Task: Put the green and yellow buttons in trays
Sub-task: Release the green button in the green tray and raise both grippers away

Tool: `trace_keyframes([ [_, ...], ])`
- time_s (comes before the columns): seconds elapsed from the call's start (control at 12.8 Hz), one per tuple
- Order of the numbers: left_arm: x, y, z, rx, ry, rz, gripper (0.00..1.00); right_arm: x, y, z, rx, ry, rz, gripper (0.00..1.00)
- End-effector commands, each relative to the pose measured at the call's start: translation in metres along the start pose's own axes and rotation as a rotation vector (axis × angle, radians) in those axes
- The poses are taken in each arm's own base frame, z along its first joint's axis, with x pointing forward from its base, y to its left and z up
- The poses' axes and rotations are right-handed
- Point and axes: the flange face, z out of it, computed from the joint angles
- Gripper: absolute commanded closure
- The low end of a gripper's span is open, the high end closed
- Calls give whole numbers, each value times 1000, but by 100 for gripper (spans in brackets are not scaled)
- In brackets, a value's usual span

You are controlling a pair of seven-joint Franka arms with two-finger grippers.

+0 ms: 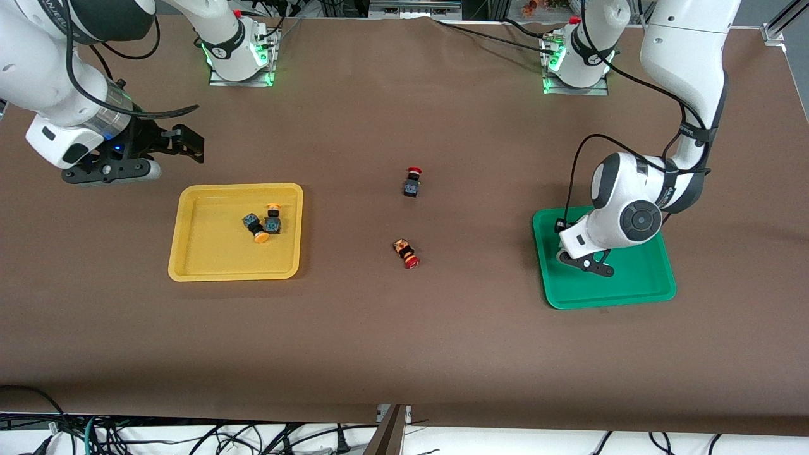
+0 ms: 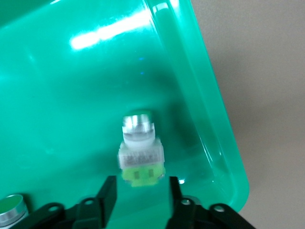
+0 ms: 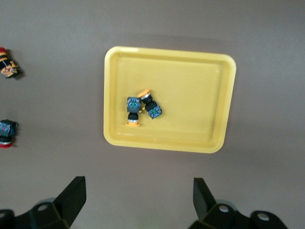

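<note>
A green button with a whitish body lies on its side in the green tray, just ahead of my left gripper, whose fingers are open with a gap on each side of it. A second green button shows at the edge of the left wrist view. In the front view my left gripper is low over the green tray and hides both green buttons. Two yellow buttons lie together in the yellow tray. My right gripper is open and empty, up over the table beside the yellow tray.
Two red-capped black switches lie on the brown table between the trays. They also show in the right wrist view, along with the yellow tray and its buttons.
</note>
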Motion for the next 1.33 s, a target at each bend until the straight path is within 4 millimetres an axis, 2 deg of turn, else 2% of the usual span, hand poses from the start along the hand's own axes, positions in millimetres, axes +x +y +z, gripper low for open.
trace_keyframes([
  [0.0,4,-1,-39,-18,40,2,0,4,1,-15,-16,22,0,1],
  [0.08,7,4,-67,-23,39,11,0,4,0,-14,-14,15,5,1],
  [0.31,9,18,-172,-36,9,39,0,4,2,-9,-19,-18,7,1],
  [0.39,2,20,-202,-40,1,30,0,3,2,-8,-20,-26,11,1],
  [0.55,-27,25,-248,-49,-2,-109,0,3,2,-8,-20,-26,16,1],
  [0.7,-53,25,-286,-44,11,-190,0,2,0,-7,-20,-29,18,1],
  [0.78,-61,20,-300,-33,36,-199,0,2,-1,-7,-20,-29,16,1],
  [0.94,-73,2,-345,28,125,-220,0,4,-4,-4,-18,-34,10,1],
  [1.02,-83,0,-360,31,143,-225,0,4,-2,-4,-19,-33,12,1],
  [1.25,-103,-18,-370,2,133,-255,0,4,-2,-4,-18,-34,13,1],
])
